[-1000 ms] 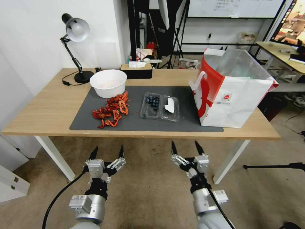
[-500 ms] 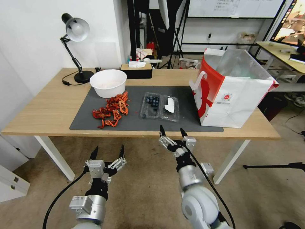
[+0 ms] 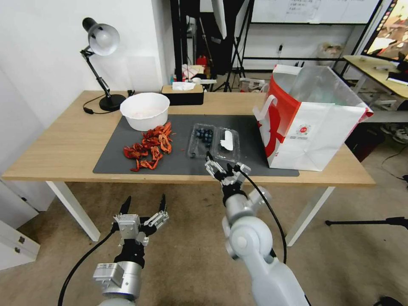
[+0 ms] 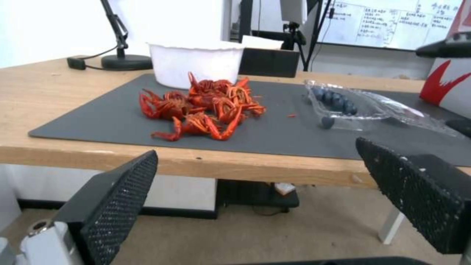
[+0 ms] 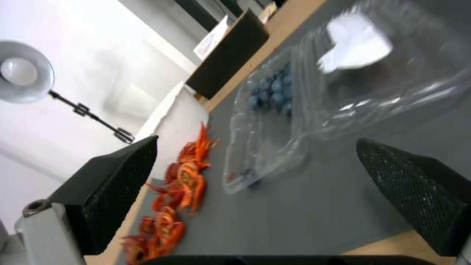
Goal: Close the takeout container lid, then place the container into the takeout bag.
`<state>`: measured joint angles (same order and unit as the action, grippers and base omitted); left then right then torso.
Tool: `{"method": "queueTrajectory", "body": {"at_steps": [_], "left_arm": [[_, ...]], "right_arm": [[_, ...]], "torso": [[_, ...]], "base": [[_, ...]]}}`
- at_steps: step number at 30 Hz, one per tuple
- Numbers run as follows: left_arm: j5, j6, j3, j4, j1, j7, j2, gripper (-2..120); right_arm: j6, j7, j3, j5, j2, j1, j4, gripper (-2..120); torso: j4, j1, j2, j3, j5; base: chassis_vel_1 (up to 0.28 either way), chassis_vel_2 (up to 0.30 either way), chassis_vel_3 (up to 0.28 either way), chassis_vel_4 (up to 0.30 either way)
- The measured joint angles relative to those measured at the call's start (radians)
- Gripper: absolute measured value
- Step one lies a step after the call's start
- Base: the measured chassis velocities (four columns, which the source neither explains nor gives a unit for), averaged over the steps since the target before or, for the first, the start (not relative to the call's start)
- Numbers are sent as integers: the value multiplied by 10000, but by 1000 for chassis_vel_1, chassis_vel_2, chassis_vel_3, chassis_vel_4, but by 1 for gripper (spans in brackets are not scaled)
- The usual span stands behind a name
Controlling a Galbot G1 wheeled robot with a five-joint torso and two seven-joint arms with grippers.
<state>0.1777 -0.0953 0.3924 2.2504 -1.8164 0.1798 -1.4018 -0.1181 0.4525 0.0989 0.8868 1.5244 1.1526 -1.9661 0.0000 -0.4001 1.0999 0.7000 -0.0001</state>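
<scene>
Left end effector [image 3: 143,205]: parked low in front of the counter [image 3: 63,140], fingers spread wide, holding nothing.
Takeout container [image 3: 202,140]: lies open and flat on the dark mat [image 3: 178,163], between the crayfish pile [image 3: 148,146] and the takeout bag [image 3: 312,117]; blueberries in the left half.
Lid [image 3: 227,144]: right half, white label facing up, hinge along the middle.
Long axis: the open pair spreads left to right; each half runs away from the robot.
Handling: likely light, thin, springy and slippery; take the lid by its free outer edge.
Right end effector [image 3: 223,165]: at the near mat edge, just short of the lid, fingers apart, empty.
Takeout bag: upright at far right, mouth open.
</scene>
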Motion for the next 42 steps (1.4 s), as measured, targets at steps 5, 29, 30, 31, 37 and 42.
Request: {"method": "queueTrajectory", "body": {"at_steps": [5,29,30,31,37,42], "left_arm": [[5,-32,21,-45,-9,29,-20,100],[12,-42,25,-85,1,69,-77,100],[15,-45,28,-85,-1,74,-71,100],[17,-48,29,-86,-7,79,-68,100],[21,-63,34,-93,-24,83,-61,100],[40,-69,38,-116,-19,86,-37,100]], "right_arm": [[0,586,-47,1176,246,-386,64,100],[475,1664,519,3177,661,-1186,875,100],[479,1673,536,3205,684,-1223,932,100],[484,1682,561,3233,710,-1265,995,100],[503,1697,580,3185,762,-1400,1229,100],[546,1652,605,3181,809,-1531,1447,100]], "torso": [[0,2,1,-1,0],[0,1,2,0,1],[0,1,2,0,1],[0,2,2,0,0],[0,1,1,0,0],[0,2,2,0,0]], "base": [[0,0,0,0],[0,0,0,0],[0,0,0,0],[0,0,0,0],[0,0,0,0],[0,0,0,0]]}}
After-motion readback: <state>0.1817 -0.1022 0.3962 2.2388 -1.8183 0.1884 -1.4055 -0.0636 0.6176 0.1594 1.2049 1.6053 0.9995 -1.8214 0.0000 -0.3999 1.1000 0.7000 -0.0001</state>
